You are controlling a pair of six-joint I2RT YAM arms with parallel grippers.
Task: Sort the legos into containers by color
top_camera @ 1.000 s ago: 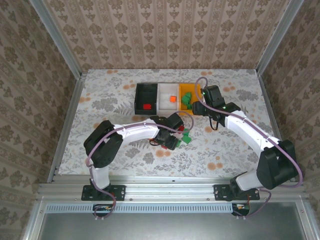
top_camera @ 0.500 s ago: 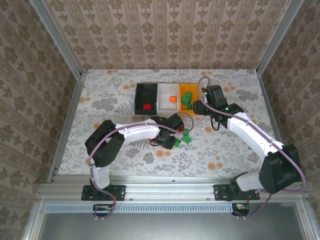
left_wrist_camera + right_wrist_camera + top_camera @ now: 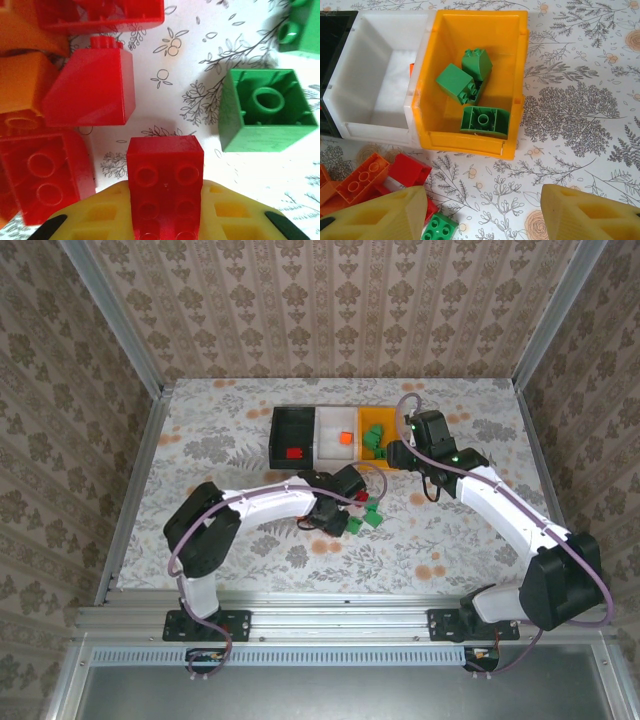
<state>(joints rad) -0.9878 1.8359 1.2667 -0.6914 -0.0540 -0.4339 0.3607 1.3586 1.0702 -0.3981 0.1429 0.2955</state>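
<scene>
My left gripper (image 3: 165,202) is shut on a red lego (image 3: 165,170) low over the table, its yellow fingers (image 3: 95,220) on either side of it. From above, that gripper (image 3: 338,516) sits in the pile of loose legos (image 3: 366,514). Close by lie a red sloped lego (image 3: 95,90), another red one (image 3: 42,175), an orange one (image 3: 20,85) and an upturned green one (image 3: 265,110). My right gripper (image 3: 482,210) is open with nothing in it, just in front of the yellow-orange container (image 3: 470,142), which holds four green legos (image 3: 485,120).
Black (image 3: 276,435), white (image 3: 330,420) and yellow-orange (image 3: 372,418) containers stand side by side mid-table. A red lego (image 3: 294,452) lies in the black one and an orange lego (image 3: 344,438) in the white one. A metal frame and patterned walls surround the table.
The left gripper has closed on the red lego in the pile. The right gripper has shifted slightly near the yellow-orange container and stays open.
</scene>
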